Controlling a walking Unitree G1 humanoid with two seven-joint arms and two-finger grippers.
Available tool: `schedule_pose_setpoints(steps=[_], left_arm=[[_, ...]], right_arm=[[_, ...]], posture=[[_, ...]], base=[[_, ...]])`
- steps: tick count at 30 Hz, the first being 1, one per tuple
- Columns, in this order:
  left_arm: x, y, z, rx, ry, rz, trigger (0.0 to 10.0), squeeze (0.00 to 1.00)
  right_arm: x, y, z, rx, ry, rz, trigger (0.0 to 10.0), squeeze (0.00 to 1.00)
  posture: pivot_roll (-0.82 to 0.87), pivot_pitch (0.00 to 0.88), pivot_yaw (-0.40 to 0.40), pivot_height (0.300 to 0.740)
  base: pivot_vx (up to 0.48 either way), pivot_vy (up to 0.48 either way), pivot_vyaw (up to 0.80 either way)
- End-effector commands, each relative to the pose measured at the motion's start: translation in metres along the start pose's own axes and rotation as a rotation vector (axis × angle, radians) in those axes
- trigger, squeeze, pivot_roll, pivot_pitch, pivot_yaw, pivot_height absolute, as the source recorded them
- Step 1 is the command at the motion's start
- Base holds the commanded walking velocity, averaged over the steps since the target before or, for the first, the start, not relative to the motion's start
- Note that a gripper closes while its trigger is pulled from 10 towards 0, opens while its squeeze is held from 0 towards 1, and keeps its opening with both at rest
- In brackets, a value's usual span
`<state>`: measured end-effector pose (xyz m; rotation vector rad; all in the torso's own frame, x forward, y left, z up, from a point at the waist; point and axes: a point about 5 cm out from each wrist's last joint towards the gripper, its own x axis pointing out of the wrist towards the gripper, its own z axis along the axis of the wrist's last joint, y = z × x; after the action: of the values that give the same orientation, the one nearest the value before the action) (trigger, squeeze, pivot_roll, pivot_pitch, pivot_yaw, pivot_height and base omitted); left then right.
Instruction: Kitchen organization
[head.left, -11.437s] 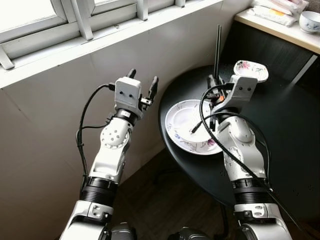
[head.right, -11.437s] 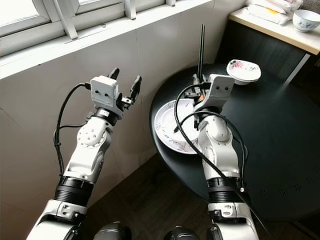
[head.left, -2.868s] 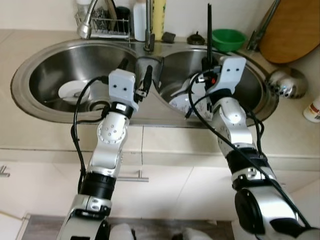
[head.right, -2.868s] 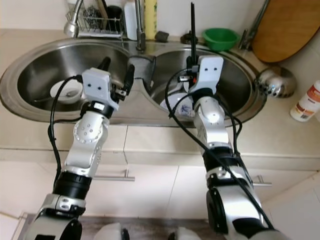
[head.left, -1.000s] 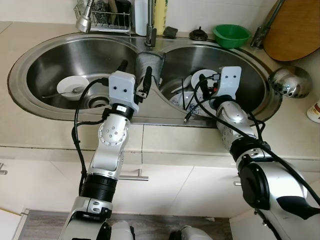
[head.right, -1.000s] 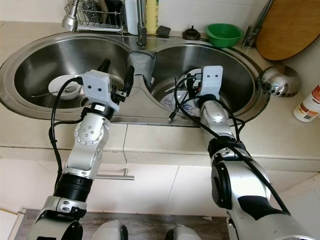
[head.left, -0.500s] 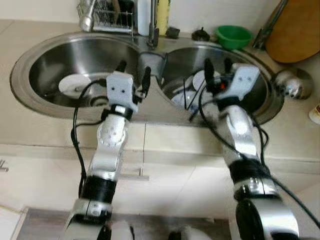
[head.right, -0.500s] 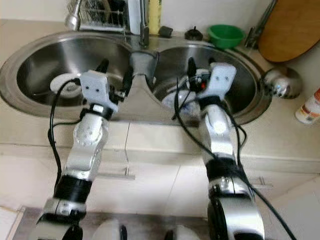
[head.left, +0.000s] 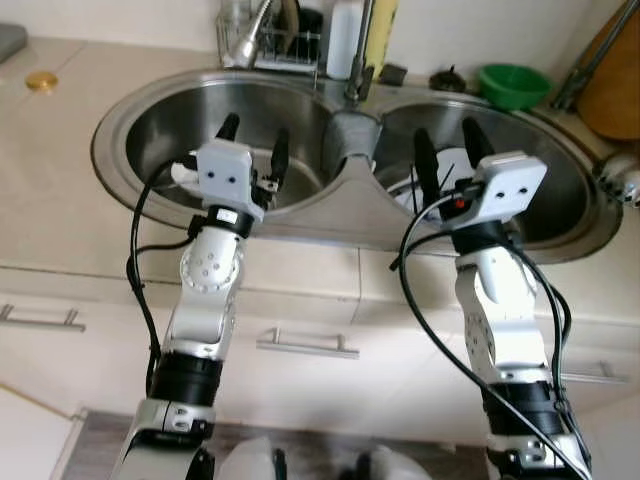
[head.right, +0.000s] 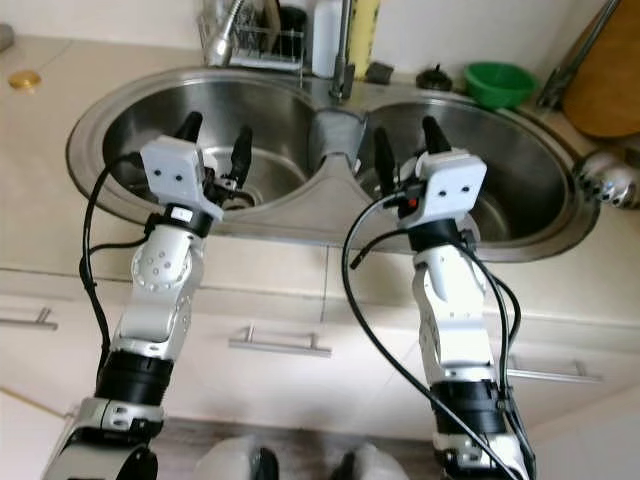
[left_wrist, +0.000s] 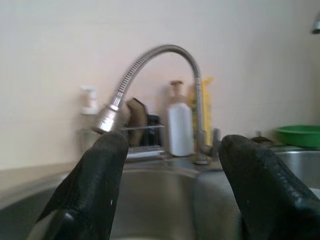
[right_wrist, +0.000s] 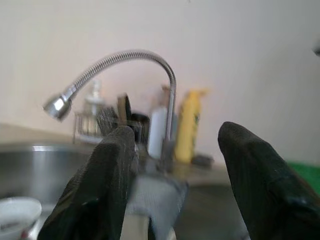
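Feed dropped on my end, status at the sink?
Left gripper open, empty, over left basin. Right gripper open, empty, over right basin. Dishes in right basin. Faucet behind, not obstructing.

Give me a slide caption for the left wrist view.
Open left gripper facing the curved faucet over the double sink.
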<state>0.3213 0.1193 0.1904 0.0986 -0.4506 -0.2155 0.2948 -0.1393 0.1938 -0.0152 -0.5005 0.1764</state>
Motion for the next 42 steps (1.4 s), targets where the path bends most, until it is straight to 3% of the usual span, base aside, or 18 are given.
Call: schedule_pose_setpoints(steps=[1, 10, 20, 27, 28, 37, 42], left_arm=[[0.004, -0.004, 0.008, 0.007, -0.03, -0.022, 10.0, 0.0], [-0.001, -0.004, 0.02, 0.041, -0.054, -0.067, 10.0, 0.0], [-0.027, 0.002, 0.021, 0.052, 0.034, -0.113, 10.0, 0.0], [-0.031, -0.012, 0.019, 0.014, 0.041, -0.146, 10.0, 0.0], [-0.027, -0.013, 0.021, 0.043, 0.032, -0.159, 10.0, 0.0], [-0.023, -0.013, 0.021, 0.05, 0.041, -0.149, 10.0, 0.0], [-0.02, -0.013, 0.02, 0.049, 0.036, -0.142, 10.0, 0.0]], right_arm=[[-0.001, 0.003, 0.007, -0.022, -0.004, 0.012, 10.0, 0.0], [-0.015, 0.003, 0.009, -0.122, 0.039, 0.038, 10.0, 0.0], [-0.043, -0.001, 0.009, -0.182, 0.109, 0.011, 10.0, 0.0], [-0.056, -0.009, 0.008, -0.238, 0.159, -0.015, 10.0, 0.0], [-0.061, -0.009, 0.007, -0.248, 0.175, -0.018, 10.0, 0.0], [-0.051, -0.017, 0.004, -0.248, 0.171, -0.098, 10.0, 0.0], [-0.052, -0.02, 0.002, -0.21, 0.193, -0.112, 10.0, 0.0]], posture=[[0.05, 0.0, -0.083, 0.74], [0.04, 0.0, -0.071, 0.74], [0.01, 0.0, -0.055, 0.74], [0.0, 0.0, -0.055, 0.74], [-0.01, 0.0, -0.058, 0.74], [-0.01, 0.0, -0.056, 0.74], [-0.01, 0.0, -0.057, 0.74]], base=[[0.0, 0.48, 0.0], [0.0, 0.48, 0.0], [0.0, 0.284, 0.0], [0.0, 0.0, 0.0], [0.0, 0.0, 0.0], [0.0, -0.123, 0.0], [0.0, -0.192, -0.67]])
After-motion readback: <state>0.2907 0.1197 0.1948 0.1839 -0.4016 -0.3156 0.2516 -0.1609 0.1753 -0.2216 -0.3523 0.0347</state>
